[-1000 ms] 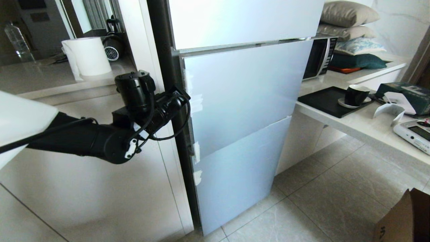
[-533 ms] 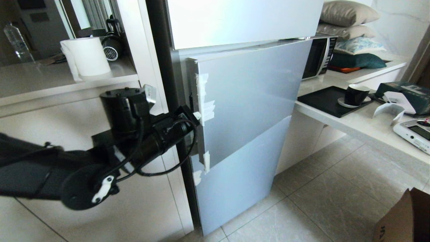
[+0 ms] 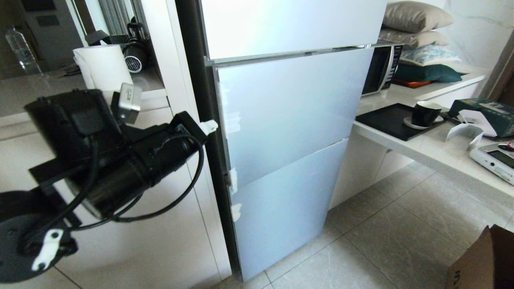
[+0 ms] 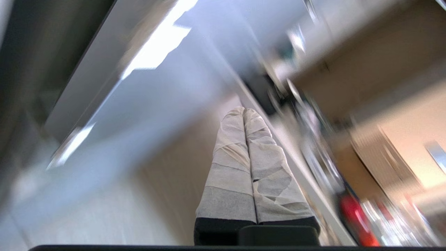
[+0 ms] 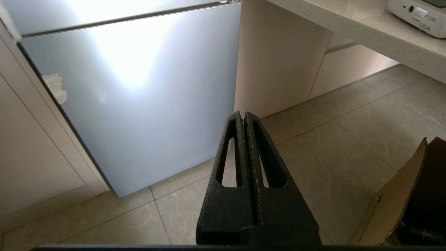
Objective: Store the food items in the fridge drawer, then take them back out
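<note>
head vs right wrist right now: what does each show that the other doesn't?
Head only: the left arm's gripper beside the fridge's middle door panel, plus a paper towel roll, a microwave and a black cup.
Right wrist only: the right gripper, shut, hanging above the floor.
Both: the bottom door panel, tiled floor and cardboard box.

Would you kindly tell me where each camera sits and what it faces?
Head view: on the robot's head, looking down at the pale blue fridge doors and the counter; the left arm fills its left side.
Left wrist view: behind the shut left pincer, facing blurred panels.
Right wrist view: behind the shut right pincer, facing the lower fridge door and floor.
Head and right wrist views share the fridge and floor.
</note>
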Robot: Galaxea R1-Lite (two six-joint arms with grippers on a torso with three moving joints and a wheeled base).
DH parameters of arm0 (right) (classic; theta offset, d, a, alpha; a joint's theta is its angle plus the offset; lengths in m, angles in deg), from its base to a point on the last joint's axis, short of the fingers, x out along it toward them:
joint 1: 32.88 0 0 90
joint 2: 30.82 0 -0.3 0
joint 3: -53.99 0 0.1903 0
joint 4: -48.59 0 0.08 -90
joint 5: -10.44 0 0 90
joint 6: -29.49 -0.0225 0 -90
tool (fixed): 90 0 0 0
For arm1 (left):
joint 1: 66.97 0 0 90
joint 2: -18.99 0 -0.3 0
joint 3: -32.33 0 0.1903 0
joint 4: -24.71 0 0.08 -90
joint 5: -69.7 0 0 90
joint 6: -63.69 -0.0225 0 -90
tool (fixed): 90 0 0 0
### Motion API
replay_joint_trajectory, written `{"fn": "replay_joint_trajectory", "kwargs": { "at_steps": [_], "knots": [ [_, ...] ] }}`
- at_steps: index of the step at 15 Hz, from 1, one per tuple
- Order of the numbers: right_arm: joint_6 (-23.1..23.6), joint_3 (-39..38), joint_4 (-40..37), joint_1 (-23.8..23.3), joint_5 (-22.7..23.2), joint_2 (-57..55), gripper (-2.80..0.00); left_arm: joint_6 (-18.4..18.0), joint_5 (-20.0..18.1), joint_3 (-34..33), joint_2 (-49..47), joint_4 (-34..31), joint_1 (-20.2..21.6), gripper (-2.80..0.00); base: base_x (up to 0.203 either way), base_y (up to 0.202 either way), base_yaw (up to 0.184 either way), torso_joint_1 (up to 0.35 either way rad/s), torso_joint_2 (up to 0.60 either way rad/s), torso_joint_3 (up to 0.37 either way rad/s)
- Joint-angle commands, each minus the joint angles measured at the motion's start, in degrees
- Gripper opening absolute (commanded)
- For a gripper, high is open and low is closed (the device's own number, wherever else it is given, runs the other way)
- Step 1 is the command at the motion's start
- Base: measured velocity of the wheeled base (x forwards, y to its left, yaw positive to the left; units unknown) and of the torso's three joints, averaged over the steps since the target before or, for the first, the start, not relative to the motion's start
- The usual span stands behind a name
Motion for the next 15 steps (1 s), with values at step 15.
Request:
{"fn": "replay_joint_trajectory", "kwargs": {
  "at_steps": [15],
  "knots": [
    [0.0,0.0,0.0,0.0,0.0,0.0,-2.80,-9.2,10.4,15.5,-14.8,8.1,6.8,-2.80,0.000,0.000,0.000,0.000,0.00,0.000]
  ]
}}
